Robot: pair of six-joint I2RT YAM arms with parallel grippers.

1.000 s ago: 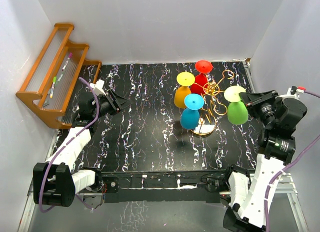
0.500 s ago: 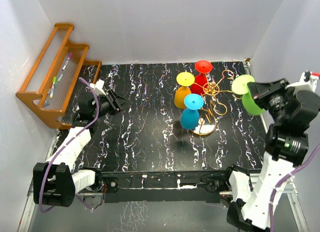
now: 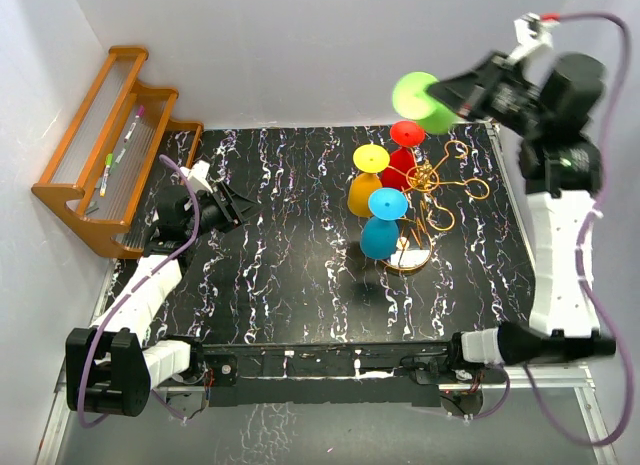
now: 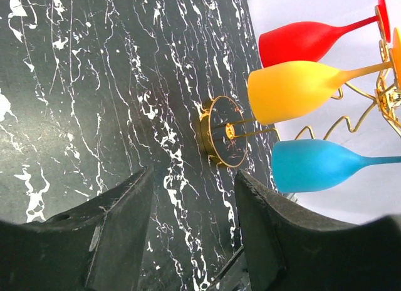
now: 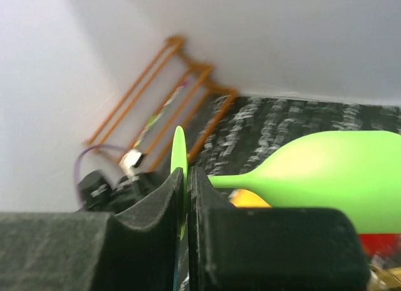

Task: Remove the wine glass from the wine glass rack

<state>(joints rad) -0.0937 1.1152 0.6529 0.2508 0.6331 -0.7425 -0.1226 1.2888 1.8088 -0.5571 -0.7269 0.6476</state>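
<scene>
My right gripper (image 3: 458, 97) is raised high over the back right of the table and is shut on the foot disc of a green wine glass (image 3: 422, 98). The glass is clear of the gold wire rack (image 3: 436, 188). In the right wrist view the fingers (image 5: 156, 197) pinch the thin green foot (image 5: 178, 154), and the bowl (image 5: 341, 172) lies sideways to the right. Red (image 3: 404, 153), yellow (image 3: 366, 181) and blue (image 3: 381, 226) glasses hang on the rack. My left gripper (image 3: 238, 200) is open and empty at the left of the table, facing the rack base (image 4: 223, 139).
An orange-brown wooden stepped shelf (image 3: 105, 150) with pens stands at the far left, also seen in the right wrist view (image 5: 164, 94). White walls enclose the table on three sides. The table top (image 3: 290, 265) is black marble-patterned.
My right arm has lifted the green glass from beside the rack, up and toward the back, well above the other glasses. The left arm has not moved.
</scene>
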